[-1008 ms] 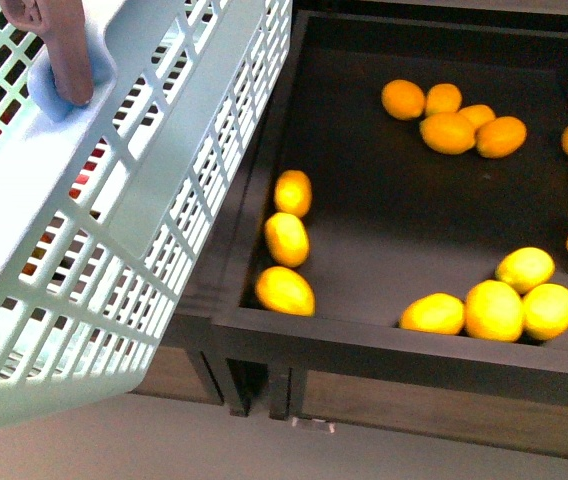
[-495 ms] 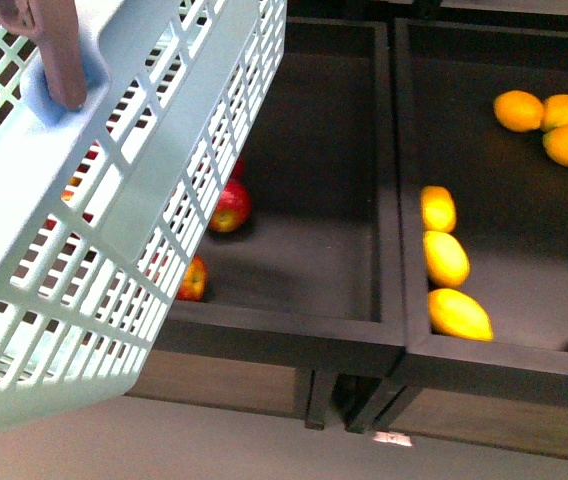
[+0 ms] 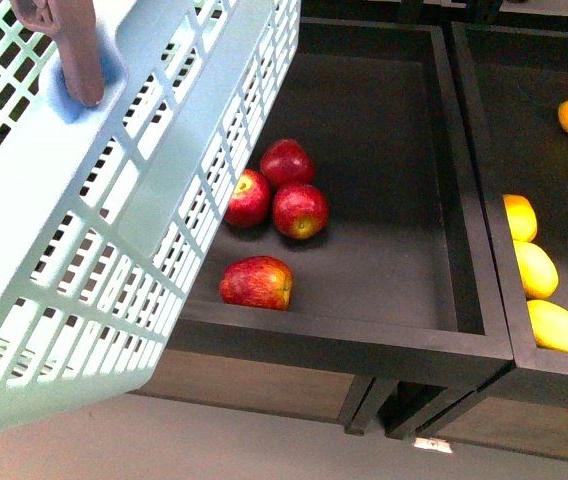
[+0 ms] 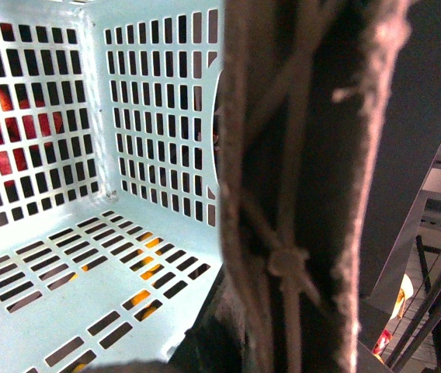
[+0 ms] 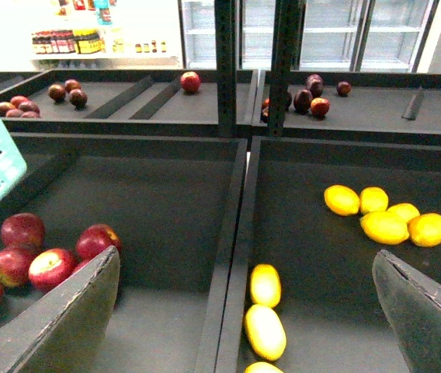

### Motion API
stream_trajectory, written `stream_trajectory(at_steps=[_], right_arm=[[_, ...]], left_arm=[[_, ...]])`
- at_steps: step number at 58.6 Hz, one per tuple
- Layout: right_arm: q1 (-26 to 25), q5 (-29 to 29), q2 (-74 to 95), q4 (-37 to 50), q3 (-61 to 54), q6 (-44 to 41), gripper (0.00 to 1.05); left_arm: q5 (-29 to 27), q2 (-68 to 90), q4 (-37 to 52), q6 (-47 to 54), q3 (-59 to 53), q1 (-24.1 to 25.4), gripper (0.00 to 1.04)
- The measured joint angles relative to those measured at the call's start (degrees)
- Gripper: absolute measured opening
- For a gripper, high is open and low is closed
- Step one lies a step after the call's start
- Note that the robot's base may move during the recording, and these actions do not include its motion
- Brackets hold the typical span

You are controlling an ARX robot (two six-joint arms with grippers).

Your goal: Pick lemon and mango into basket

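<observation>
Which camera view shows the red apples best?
The front view: four red apples lie plainly visible in the dark bin. The right wrist view shows them partly hidden behind a claw finger. The left wrist view gives only red glimpses through the basket slots.

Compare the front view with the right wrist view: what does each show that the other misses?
Only the front view: the brown handle and the grey floor. Only the right wrist view: the right gripper, fingers spread apart, plus dark red fruit in rear bins and glass-door coolers. Both: the teal basket, the red apples, and the row of lemons.
</observation>
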Motion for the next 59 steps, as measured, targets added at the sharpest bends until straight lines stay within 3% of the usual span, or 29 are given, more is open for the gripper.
stream_trajectory(at_steps=[6,11,20,38,59], right_arm=[[0.0,0.2,0.0,0.0,0.0,0.0,0.96],[0.0,0.15,0.0,0.0,0.0,0.0,0.96],[0.0,0.17,0.0,0.0,0.0,0.0,0.96],[0.0,0.17,0.0,0.0,0.0,0.0,0.96],[0.0,0.17,0.0,0.0,0.0,0.0,0.96]], left_arm=[[-2.32,0.42,-3.15,2.25,1.11,-0.42,0.05],[-4.33,2.08,-10.01,11.54,3.96,-1.05,0.05],[-6.51,8.52,-9.09,26.51,7.13,-1.09,0.05],[-3.37,27.23,-6.93,29.05,23.12,-6.08,0.05],[0.52,50.8,-15.15,29.94,49.75,-18.12,0.05]])
